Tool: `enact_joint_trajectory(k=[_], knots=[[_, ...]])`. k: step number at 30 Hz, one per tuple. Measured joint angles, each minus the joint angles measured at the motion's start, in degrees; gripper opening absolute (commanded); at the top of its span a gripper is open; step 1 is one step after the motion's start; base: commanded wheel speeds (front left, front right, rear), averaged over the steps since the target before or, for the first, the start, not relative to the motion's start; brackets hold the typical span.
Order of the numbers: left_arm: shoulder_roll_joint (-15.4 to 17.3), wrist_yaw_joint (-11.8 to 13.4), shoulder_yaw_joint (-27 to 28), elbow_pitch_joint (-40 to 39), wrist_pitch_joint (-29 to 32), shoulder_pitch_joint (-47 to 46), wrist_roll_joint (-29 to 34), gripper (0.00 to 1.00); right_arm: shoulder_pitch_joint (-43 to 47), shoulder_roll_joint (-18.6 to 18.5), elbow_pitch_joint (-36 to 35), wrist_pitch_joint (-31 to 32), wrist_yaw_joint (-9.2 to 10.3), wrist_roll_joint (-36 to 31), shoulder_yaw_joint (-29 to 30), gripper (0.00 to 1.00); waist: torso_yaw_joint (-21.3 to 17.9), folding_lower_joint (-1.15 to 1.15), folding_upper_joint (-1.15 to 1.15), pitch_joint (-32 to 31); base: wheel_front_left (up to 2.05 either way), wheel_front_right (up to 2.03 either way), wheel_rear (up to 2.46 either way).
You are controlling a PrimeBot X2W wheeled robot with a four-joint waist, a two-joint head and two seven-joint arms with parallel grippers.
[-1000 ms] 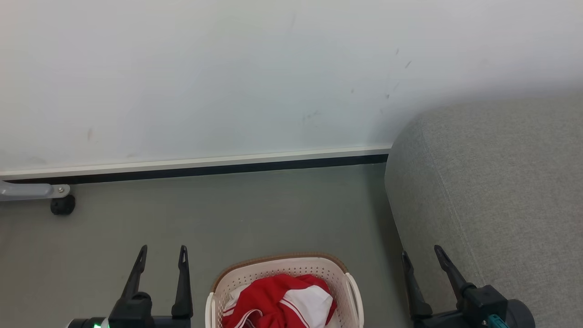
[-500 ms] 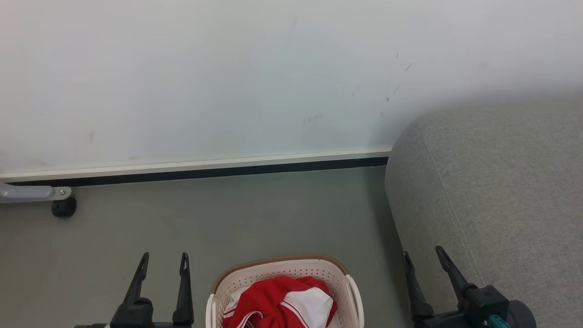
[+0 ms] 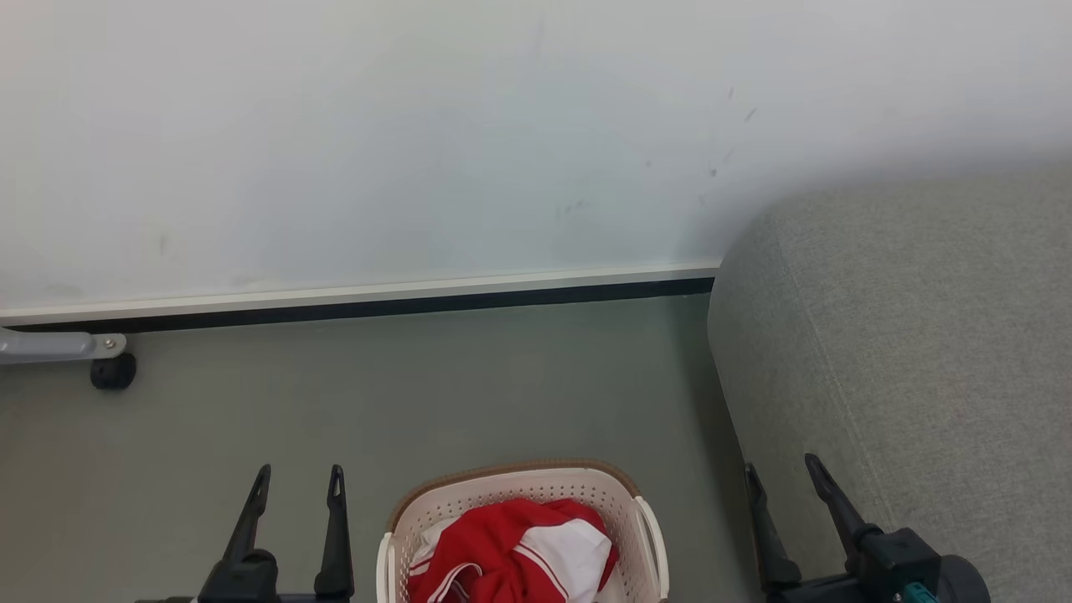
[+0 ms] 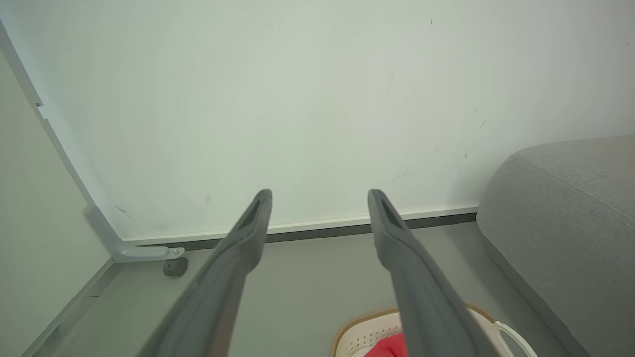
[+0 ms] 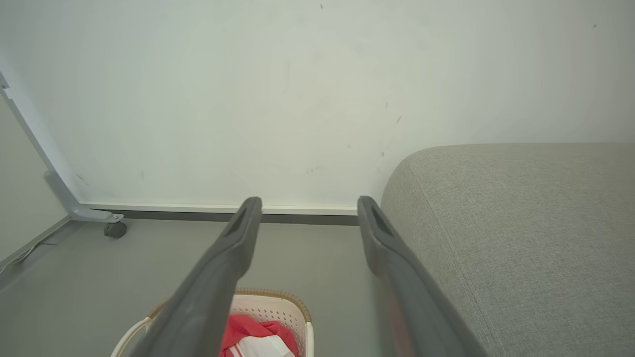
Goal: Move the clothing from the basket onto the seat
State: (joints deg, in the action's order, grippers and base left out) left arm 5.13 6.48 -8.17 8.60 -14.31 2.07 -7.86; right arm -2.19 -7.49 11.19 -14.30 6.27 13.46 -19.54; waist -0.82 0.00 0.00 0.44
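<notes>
The basket (image 3: 511,466) — clothing (image 3: 502,544) inside — sits between left gripper (image 3: 301,471) and right gripper (image 3: 779,463).

cream basket (image 3: 519,490) with brown rim, red-and-white striped clothing (image 3: 511,553), light-grey seat (image 3: 921,335).

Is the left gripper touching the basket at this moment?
Apart. In the head view, a strip of bare floor shows between the left gripper and the basket. The gripper's open fingers hold nothing.
</notes>
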Motion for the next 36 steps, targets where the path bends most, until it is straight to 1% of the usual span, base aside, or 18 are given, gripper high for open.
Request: enact_joint_trajectory(k=[8,16,21,28,30,36], knots=[[0.14,-1.02,-0.76,-1.11,0.00,-0.53,0.82,1.00,-0.14,-0.09,-1.83,-0.09,0.00,-0.31,1.33,1.00,-0.16,0.00,0.00,2.91,0.00,0.00,0.00],[0.21,-2.55,-3.54,0.59,0.00,-4.77,2.24,1.00,-2.58,-1.13,-4.00,-0.18,0.02,-0.32,4.38,1.00,-0.75,0.01,0.00,8.23,0.00,0.00,0.00],[0.00,-3.49,-5.45,4.12,0.00,-7.81,3.02,1.00,-3.71,-2.13,-5.98,-0.23,0.03,-0.75,5.94,1.00,-1.51,0.01,0.00,11.94,0.00,0.00,0.00],[-0.82,-4.56,-8.72,10.62,0.10,-13.84,4.95,1.00,-7.65,-3.47,-9.27,-0.26,0.02,-2.57,6.60,1.00,-3.17,0.02,0.00,17.27,0.00,0.00,0.00],[-1.21,-5.00,-9.71,12.70,0.90,-15.57,5.46,1.00,-9.00,-3.86,-10.28,-0.41,-0.07,-2.70,6.88,1.00,-3.75,0.02,0.00,18.81,0.00,0.00,0.00],[-1.77,-5.08,-11.57,19.01,2.98,-19.96,5.55,1.00,-12.27,-3.89,-13.29,-0.41,-0.30,-2.93,7.09,1.00,-5.54,0.02,0.01,23.49,0.00,0.00,0.00]])
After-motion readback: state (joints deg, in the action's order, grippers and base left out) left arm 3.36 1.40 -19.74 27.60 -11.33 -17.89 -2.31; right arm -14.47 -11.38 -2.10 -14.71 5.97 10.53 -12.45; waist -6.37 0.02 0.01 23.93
